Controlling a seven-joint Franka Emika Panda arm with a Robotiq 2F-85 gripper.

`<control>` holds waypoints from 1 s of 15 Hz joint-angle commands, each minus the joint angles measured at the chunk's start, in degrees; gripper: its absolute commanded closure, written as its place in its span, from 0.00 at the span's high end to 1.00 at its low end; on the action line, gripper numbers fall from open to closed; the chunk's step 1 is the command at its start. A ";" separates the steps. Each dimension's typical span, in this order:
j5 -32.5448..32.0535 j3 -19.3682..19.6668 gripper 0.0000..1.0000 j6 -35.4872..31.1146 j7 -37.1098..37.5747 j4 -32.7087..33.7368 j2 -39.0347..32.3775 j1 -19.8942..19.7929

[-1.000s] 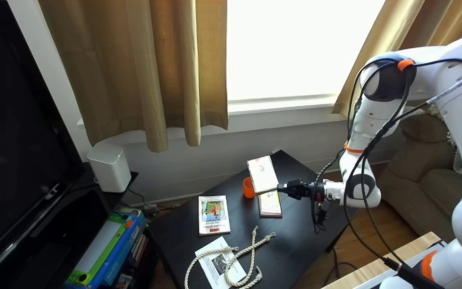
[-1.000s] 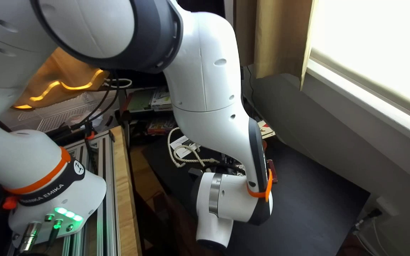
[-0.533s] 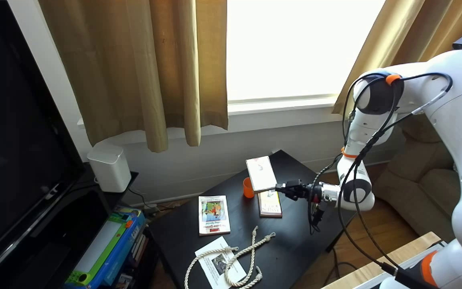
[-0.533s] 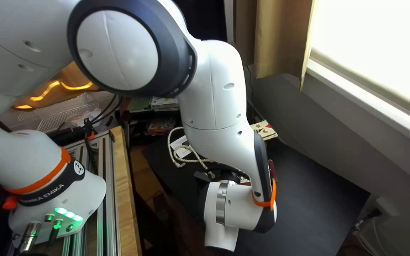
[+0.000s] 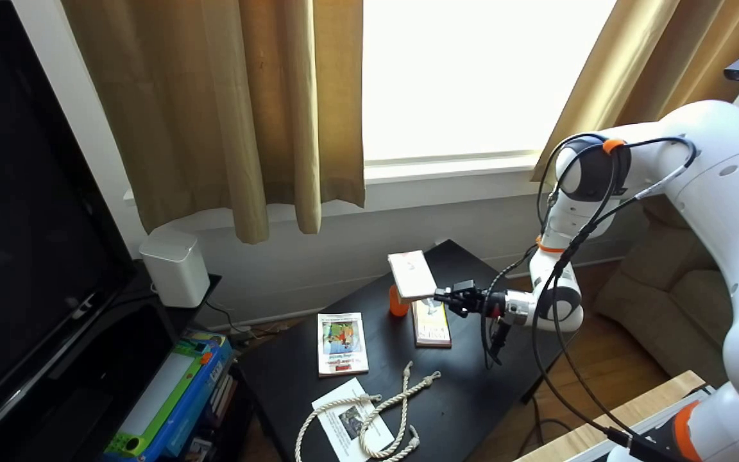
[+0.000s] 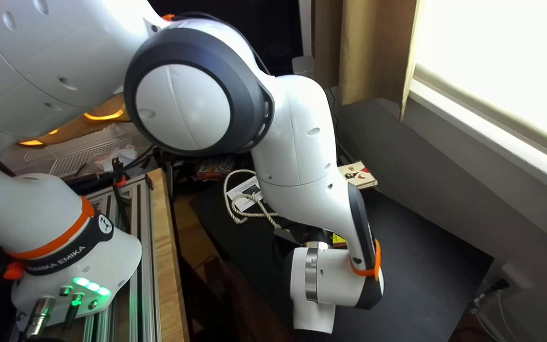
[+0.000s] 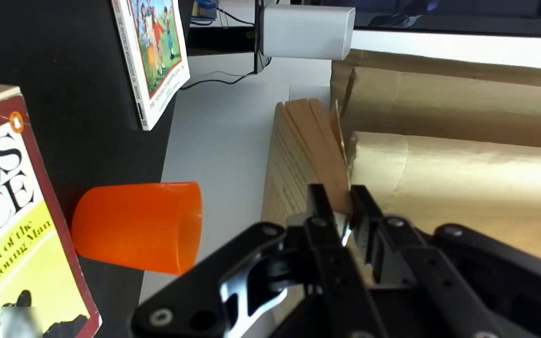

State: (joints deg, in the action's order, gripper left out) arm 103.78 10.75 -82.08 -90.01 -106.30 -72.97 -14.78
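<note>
While the gripper (image 7: 337,199) stays out of contact with the table (image 5: 466,398), it is clenched on the held book (image 5: 412,274), gripping it at the near right corner as an exterior view shows. The held book hangs above the table, pale cover up, near the far end. In the wrist view its leaves are pinched between the fingers (image 7: 320,202), and a few pages fan apart.

The cup (image 5: 398,309), orange and upright, stands on the table near the left side of the held book, which hides part of it in the exterior view. On the near side, the yellow book (image 5: 432,324) lies flat, its far end hidden by the held book; "as a Young Man" can be read on its cover in the wrist view. Farther left lies the picture book (image 5: 342,343), showing a colourful group of figures. Nearer than these, the rope (image 5: 404,394) loops over the sheet (image 5: 350,422), a white page with a dark picture.

In the exterior view the arm (image 5: 716,160) reaches in from the right, the TV (image 5: 16,179) stands at left, and the window (image 5: 472,77) lies on the far side.
</note>
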 commanded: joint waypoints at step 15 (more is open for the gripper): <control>0.81 0.65 0.04 -2.99 9.59 2.66 -2.02 1.11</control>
State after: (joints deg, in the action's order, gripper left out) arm 103.82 11.12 -83.86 -83.27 -104.79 -73.83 -14.26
